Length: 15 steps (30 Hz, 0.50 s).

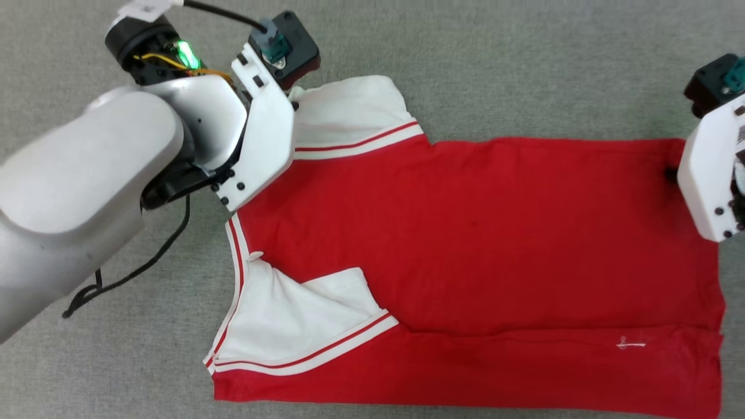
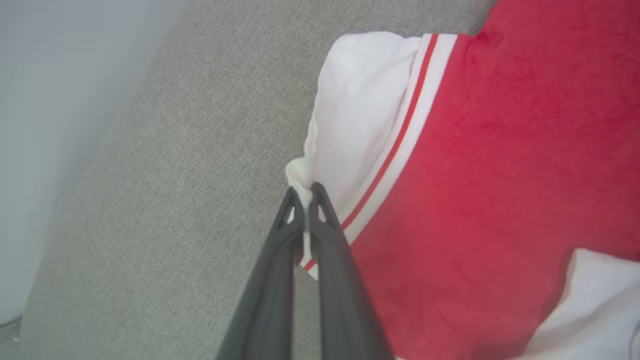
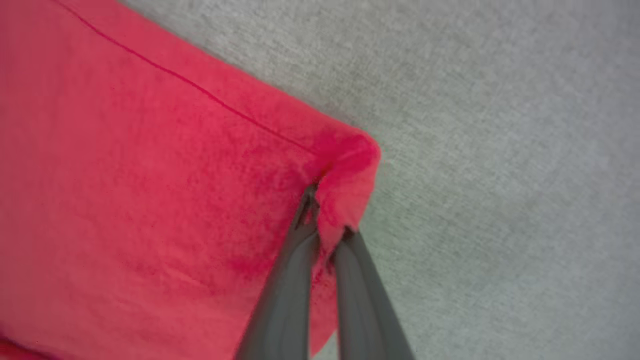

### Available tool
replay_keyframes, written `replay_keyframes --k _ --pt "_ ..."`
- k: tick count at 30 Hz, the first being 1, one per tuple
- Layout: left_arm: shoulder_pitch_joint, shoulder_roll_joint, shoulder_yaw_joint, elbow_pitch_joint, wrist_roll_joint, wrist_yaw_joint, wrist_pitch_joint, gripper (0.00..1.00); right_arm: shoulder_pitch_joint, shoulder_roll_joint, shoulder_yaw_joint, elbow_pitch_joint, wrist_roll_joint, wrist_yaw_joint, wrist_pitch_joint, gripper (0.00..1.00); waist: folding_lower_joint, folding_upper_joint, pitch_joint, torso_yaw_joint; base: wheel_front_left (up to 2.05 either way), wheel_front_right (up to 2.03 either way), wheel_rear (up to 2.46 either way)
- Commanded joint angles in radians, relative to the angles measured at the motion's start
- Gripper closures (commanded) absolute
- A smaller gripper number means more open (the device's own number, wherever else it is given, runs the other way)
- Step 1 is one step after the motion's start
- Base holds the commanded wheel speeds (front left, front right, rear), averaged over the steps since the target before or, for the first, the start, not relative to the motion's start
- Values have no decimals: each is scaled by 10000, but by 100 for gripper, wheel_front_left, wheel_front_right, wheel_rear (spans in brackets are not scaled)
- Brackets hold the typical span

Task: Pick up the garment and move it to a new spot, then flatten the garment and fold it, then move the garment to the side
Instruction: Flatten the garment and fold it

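Observation:
The garment [image 1: 477, 233], red with white sleeves and red-and-white striped seams, lies spread on the grey surface with its plain face up. Its near sleeve [image 1: 291, 314] is folded in over the body. My left gripper [image 1: 294, 103] sits at the far sleeve [image 1: 349, 110] under its white wrist housing. In the left wrist view that gripper [image 2: 302, 192] is shut on the white sleeve edge [image 2: 350, 125]. My right gripper [image 1: 672, 173] is at the far hem corner on the right. The right wrist view shows this gripper [image 3: 325, 212] shut on that red corner [image 3: 345, 165], which bunches up slightly.
Grey woven fabric [image 1: 524, 64] covers the whole work surface around the garment. A black cable [image 1: 128, 273] hangs from my left arm over the surface at the left. A pale wall or floor [image 2: 50, 100] lies beyond the surface's edge in the left wrist view.

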Motion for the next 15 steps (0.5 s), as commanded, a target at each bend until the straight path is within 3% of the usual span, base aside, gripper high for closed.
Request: replay_keyframes --k 1,15 --pt "197 -5 12 35 24 7 -81 100 202 165 118 57 130 -1 -351 100 0 0 -439 -144 0 0 0" --pt "1671 339 9 -388 -183 7 -267 100 1232 -405 658 -121 803 -2 -2455 100 0 0 -2465 -174 0 0 0"
